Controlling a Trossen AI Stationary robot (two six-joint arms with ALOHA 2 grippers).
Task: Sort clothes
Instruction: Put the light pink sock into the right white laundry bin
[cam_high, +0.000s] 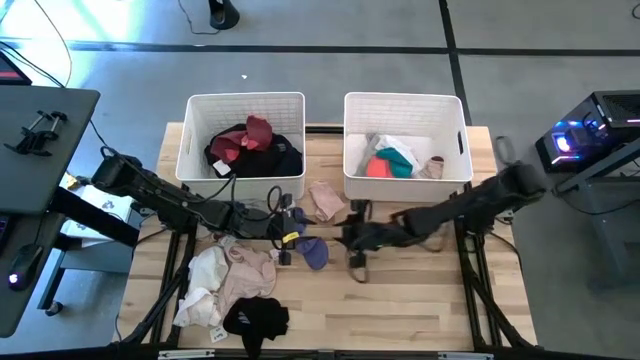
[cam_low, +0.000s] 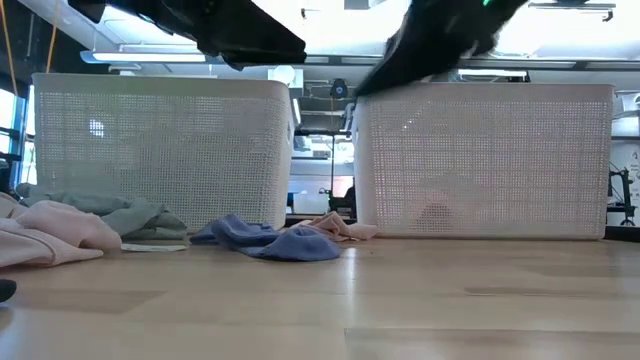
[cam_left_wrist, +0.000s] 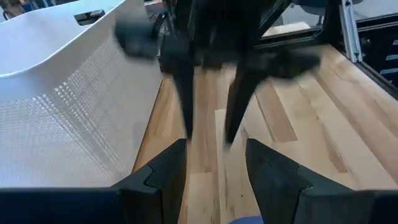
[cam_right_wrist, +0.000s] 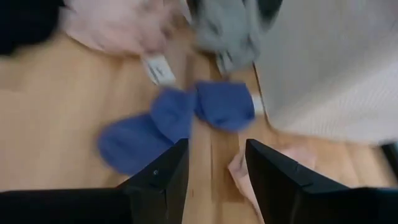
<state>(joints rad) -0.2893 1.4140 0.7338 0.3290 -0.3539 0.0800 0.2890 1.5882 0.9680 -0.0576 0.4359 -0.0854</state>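
A blue sock (cam_high: 312, 251) lies flat on the wooden table between my two grippers; it also shows in the right wrist view (cam_right_wrist: 168, 124) and the low view (cam_low: 275, 240). A pink piece (cam_high: 325, 200) lies by the bins. A pile of white, pink and black clothes (cam_high: 235, 290) lies at the near left. My left gripper (cam_high: 288, 238) is open and empty just left of the sock (cam_left_wrist: 214, 162). My right gripper (cam_high: 353, 252) is open and empty just right of the sock, above the table (cam_right_wrist: 216, 162); it also shows in the left wrist view (cam_left_wrist: 208, 134).
Two white bins stand at the far side: the left bin (cam_high: 245, 97) holds maroon and black clothes, the right bin (cam_high: 403, 97) holds white, teal and coral ones. A grey garment (cam_right_wrist: 227, 28) lies by the left bin's wall. Bare wood shows at the near right (cam_high: 400, 310).
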